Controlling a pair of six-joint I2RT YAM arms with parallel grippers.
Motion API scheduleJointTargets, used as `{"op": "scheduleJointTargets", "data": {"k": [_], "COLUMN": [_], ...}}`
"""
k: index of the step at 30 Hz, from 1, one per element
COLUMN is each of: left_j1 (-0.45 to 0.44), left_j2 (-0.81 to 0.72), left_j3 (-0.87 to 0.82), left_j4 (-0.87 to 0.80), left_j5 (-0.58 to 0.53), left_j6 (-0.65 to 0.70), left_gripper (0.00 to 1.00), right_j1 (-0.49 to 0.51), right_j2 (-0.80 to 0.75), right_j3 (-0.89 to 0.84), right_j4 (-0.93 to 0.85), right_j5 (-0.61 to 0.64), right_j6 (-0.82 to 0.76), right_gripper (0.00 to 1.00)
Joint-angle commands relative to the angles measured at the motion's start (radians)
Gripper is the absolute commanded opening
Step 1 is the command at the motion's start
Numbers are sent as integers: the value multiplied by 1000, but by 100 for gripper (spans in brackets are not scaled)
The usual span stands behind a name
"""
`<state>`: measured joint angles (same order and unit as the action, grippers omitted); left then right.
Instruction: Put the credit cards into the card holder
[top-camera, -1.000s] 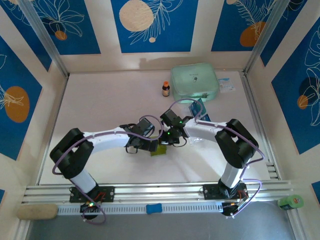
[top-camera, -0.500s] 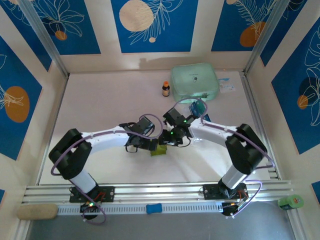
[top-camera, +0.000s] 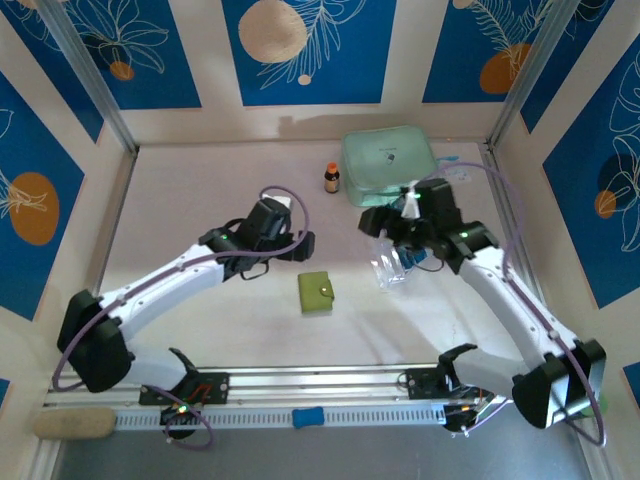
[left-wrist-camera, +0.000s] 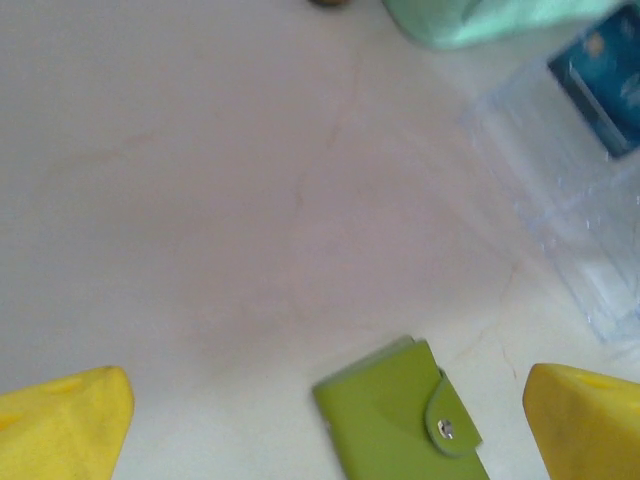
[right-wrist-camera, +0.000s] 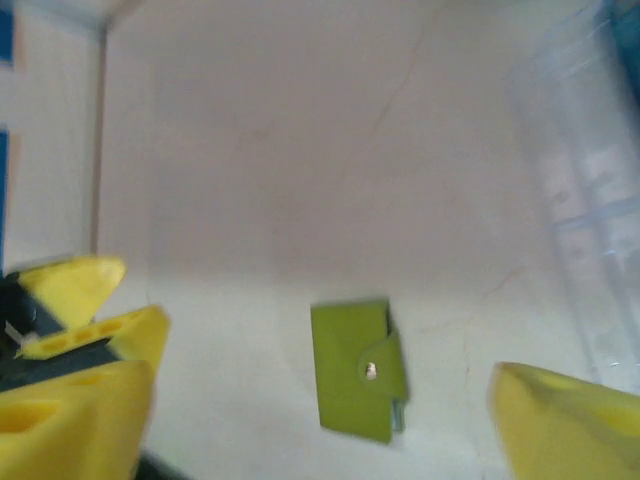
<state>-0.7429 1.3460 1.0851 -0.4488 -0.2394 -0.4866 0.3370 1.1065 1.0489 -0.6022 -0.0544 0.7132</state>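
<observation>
A small olive-green folding card holder (top-camera: 318, 293) with a tiny pale snap button is seen lying flat and folded shut on the pale table (top-camera: 200, 200), between the two arms and touched by neither. The left gripper (top-camera: 295, 246) is held above the table just beyond the holder; in its wrist view the yellow fingers (left-wrist-camera: 65, 420) are spread wide with nothing between them. The right gripper (top-camera: 373, 222) is likewise spread wide and empty, its yellow fingers (right-wrist-camera: 565, 425) being seen far apart, and it is poised near a clear plastic tray (top-camera: 388, 268). A flat teal-blue credit card (left-wrist-camera: 598, 90) is seen inside that tray at its far end; how many cards are there cannot be told. A large mint-green zip case (top-camera: 388, 165) and a small brown bottle (top-camera: 331, 178) are left at the back. The cards are judged to be light, thin, stiff and slick, so a pinch across both faces at an exposed edge is advised rather than a scrape off a flat surface. The holder is judged to be light and pliable and likely to slide on the smooth table; it should be pinned near the spine by one gripper while the snap tab is lifted by the other, so that the pockets are opened before a card is fed in.
</observation>
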Motion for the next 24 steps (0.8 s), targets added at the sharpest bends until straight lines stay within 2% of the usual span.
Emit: {"op": "scheduleJointTargets", "data": {"k": [1,6,10,12,19,24], "left_j1": [53,172,292,340,492,600], "left_j2": [-70,-134,-141,-141,-156,-121], "left_j3": [-14,-65,-72,-90,-257,-336], "left_j4": [81,212,243,279,549,614], "left_j5": [-141,-222,-218,-216,-246,-214], "left_j6": [77,194,260,289,374,385], "left_gripper": [100,100,100,100,100,100], "right_j1": [-112,-295,-436,-475,-487,-479], "right_j2": [-48,-25,32,62,200,310], "right_j3": [48,85,46,11,-80,-118], "right_j4": [-57,-42,50,111,315,424], "right_j5": [110,321,389,426,614,659], "right_j6": [-24,-13,17,28,-77,-179], "right_gripper": [100,99,99,99,99,99]}}
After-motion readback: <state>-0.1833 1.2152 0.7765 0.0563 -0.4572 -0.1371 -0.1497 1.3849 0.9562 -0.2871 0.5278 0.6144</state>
